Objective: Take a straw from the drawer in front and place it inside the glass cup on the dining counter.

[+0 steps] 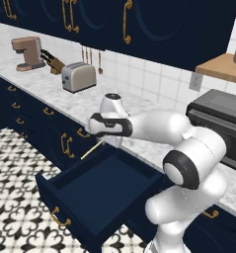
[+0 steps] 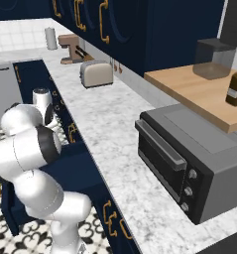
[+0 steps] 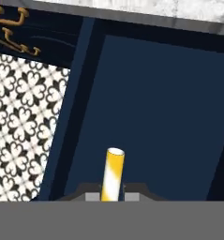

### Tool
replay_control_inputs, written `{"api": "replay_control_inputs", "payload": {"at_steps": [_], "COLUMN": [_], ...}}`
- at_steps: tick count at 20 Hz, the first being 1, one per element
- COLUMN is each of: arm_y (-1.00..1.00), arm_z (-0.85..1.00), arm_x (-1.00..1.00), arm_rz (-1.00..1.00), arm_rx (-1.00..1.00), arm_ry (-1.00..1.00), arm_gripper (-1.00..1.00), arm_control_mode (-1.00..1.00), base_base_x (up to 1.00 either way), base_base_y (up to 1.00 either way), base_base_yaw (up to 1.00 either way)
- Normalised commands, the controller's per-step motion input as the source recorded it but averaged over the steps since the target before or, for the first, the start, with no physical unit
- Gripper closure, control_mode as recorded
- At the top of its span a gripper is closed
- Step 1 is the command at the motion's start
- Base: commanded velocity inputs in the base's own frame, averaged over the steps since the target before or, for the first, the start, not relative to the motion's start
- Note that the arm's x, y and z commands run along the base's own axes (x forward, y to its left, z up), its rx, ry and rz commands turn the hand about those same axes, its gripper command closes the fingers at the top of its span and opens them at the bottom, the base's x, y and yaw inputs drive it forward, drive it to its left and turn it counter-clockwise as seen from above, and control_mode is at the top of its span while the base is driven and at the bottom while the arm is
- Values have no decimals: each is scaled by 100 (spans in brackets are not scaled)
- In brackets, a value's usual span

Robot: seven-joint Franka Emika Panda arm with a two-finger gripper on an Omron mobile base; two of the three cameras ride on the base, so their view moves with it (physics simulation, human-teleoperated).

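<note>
No writing readable anywhere. Fingers (image 3: pixel 111 196) clamped on straw (image 3: pixel 113 174), held above open drawer (image 1: pixel 97 190). White marble surface (image 2: pixel 115 144) carries toaster (image 1: pixel 79 76), coffee machine (image 1: pixel 28 52), oven (image 2: pixel 189 161). Patterned floor (image 1: pixel 11 168) below

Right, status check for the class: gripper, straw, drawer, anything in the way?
Gripper shut on the straw, held above the drawer. Drawer pulled out, interior bare. Nothing blocking the lift.
</note>
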Motion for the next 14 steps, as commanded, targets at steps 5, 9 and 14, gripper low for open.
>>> {"api": "replay_control_inputs", "payload": {"at_steps": [5, 9, 14], "arm_y": [-26, -46, -49], "arm_z": [92, 44, 15], "arm_x": [-3, -14, -39], "arm_rz": [35, 35, 21], "arm_rx": [-37, -27, -8], "arm_ry": [-32, -24, -7], "arm_gripper": [100, 100, 100], "arm_control_mode": [-100, -100, -100], "base_base_x": [0, 0, 0], "base_base_y": [0, 0, 0], "base_base_yaw": [0, 0, 0]}}
